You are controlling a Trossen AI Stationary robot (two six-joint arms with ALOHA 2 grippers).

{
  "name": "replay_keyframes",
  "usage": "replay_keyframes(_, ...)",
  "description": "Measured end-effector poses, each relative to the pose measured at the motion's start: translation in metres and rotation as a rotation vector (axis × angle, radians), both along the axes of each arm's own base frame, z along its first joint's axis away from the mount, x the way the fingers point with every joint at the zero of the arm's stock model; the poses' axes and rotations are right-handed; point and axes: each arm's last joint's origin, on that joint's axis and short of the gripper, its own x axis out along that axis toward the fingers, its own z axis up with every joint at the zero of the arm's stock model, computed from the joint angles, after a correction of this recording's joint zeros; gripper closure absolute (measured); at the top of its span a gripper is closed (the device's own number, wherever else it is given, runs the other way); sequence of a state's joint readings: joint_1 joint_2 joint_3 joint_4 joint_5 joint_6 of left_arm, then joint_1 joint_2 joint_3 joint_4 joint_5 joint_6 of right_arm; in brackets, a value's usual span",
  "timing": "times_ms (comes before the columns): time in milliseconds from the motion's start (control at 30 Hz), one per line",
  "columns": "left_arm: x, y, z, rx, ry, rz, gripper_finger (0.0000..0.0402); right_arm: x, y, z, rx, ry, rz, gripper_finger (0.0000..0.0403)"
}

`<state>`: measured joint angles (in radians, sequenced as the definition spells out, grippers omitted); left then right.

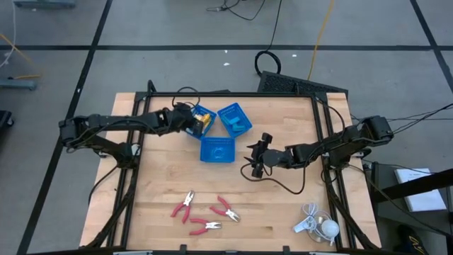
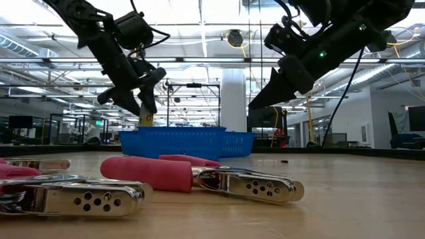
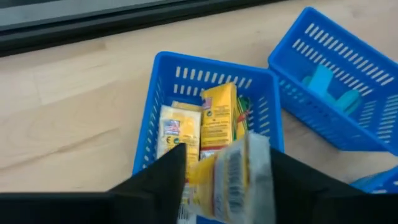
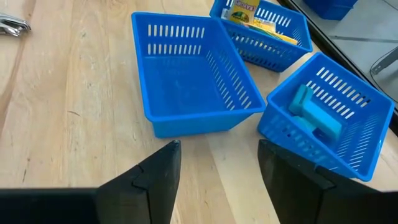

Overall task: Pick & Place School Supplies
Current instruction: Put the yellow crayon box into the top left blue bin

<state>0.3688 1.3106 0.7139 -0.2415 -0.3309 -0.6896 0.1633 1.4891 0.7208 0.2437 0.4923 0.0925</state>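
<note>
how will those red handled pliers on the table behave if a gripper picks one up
The red-handled pliers look like stiff metal, probably heavy for their size. They lie flat, so rolling seems unlikely. The hinged handles, spread apart, may swing shut when squeezed.

wooden table (image 1: 163,191), three blue trays (image 1: 217,149), red-handled pliers (image 1: 185,204), white corded gadget (image 1: 317,224)

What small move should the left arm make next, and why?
Probably open fully and lift clear: the left gripper hangs over the tray of yellow packets, one packet still between its parting fingers. Three pliers wait on the table; the third tray is empty.
</note>
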Motion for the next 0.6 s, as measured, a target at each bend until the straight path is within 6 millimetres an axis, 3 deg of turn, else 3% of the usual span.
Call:
replay_keyframes(200, -0.002, 0.013, 0.004, 0.028, -0.050, 0.044, 0.0141, 0.000, 0.000, 0.000, 0.001, -0.004, 0.000, 0.0198)
replay_keyframes(333, -0.004, 0.027, 0.008, 0.054, -0.098, 0.061, 0.0120, 0.001, 0.001, 0.001, 0.002, -0.011, 0.002, 0.0201)
replay_keyframes(433, -0.009, 0.032, 0.011, -0.024, -0.142, -0.006, 0.0115, 0.001, 0.001, 0.001, 0.013, -0.012, 0.003, 0.0201)
replay_keyframes(600, -0.006, 0.013, 0.028, -0.051, -0.225, -0.192, 0.0115, 0.001, 0.002, 0.000, 0.046, -0.009, 0.035, 0.0202)
